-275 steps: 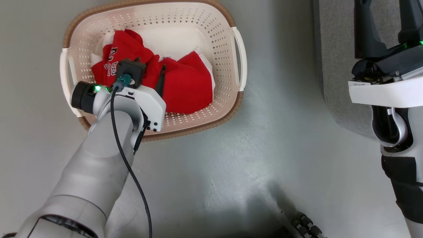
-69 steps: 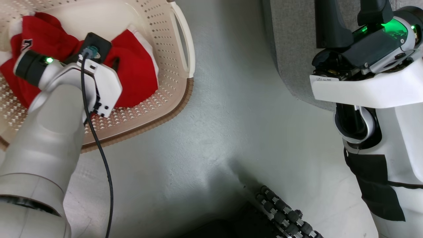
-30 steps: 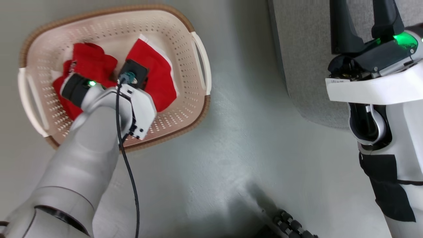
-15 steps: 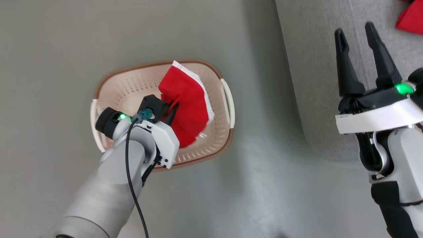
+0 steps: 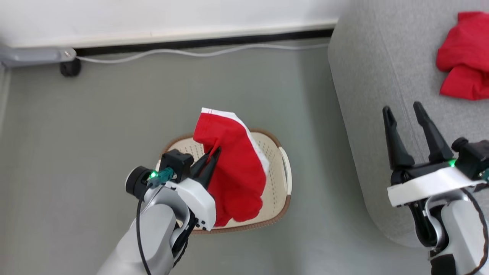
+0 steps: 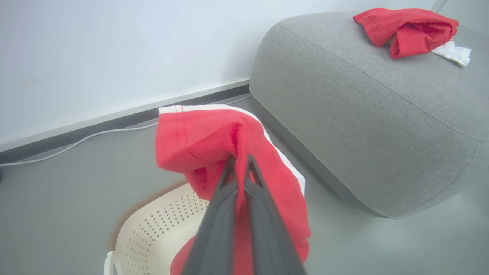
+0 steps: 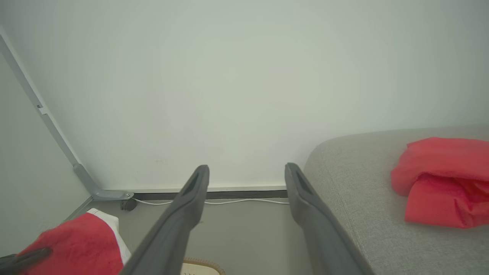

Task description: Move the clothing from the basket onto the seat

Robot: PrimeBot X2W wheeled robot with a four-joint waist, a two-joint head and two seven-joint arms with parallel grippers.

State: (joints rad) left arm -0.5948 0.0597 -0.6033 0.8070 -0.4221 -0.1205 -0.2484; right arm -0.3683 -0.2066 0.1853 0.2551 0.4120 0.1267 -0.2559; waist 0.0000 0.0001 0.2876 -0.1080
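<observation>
A red garment with white trim point(image 5: 233, 168) hangs in the air above the cream perforated basket point(image 5: 277, 187), pinched by my left gripper point(image 5: 214, 152), which is shut on its fabric point(image 6: 214, 141). The basket rim point(image 6: 145, 198) shows below the cloth. The grey seat point(image 5: 374, 95) lies to the right, and another red piece of clothing point(image 5: 464, 55) rests on its top point(image 6: 405, 28). My right gripper point(image 5: 403, 107) stands open over the seat's edge with nothing between its fingers point(image 7: 191, 198). The held garment point(image 7: 72, 244) sits low on the left of the right wrist view.
A white wall with a dark baseboard point(image 5: 198, 42) runs behind the basket, and a white cable point(image 5: 191, 51) lies along it. A grey rail with a black wheel point(image 5: 68, 67) sits at the far left. Bare grey floor point(image 5: 313, 236) separates basket and seat.
My left gripper has lifted the red garment up out of the basket. The head camera has tilted up, so the wall and more of the seat are in view. The right gripper stays open.
</observation>
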